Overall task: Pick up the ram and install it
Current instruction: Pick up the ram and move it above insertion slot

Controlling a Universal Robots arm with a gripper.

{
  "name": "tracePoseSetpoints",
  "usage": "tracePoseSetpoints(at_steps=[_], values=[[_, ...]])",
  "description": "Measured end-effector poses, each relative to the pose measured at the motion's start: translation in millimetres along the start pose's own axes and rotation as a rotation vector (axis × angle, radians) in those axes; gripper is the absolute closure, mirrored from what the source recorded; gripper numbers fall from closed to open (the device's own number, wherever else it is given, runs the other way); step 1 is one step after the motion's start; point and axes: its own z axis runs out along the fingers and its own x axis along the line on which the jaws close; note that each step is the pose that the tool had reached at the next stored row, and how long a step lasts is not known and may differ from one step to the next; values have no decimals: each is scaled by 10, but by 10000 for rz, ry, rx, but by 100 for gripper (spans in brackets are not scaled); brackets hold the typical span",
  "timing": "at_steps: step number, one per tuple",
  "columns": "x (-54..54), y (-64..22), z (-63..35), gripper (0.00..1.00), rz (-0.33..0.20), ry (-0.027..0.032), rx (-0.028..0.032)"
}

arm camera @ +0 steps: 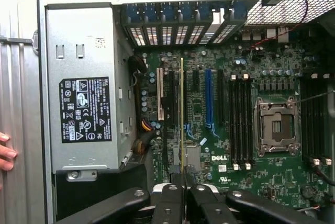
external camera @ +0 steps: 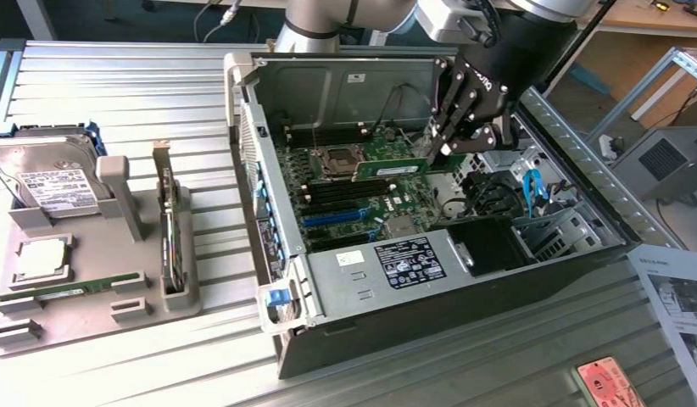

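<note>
your grey-and-silver jointed robot arm (external camera: 315, 19) sits at the top centre of the exterior view. its black cylindrical wrist section (external camera: 527, 47) slants down toward the exterior view's left. the black linkage-type two-finger gripper (external camera: 445, 151) hangs off it, pointing steeply down. in the wrist view the black metal fingers (arm camera: 168, 199) are drawn nearly together, approx parallel. they're pinched on the long thin green circuit-board ram (arm camera: 181, 119), held edge-on btwn the tips.
</note>
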Motion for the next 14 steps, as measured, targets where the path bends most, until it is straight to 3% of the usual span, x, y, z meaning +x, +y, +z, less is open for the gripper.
tracePoseSetpoints(at_steps=[14], values=[[-157,5,23,88,-1,-26,-1]])
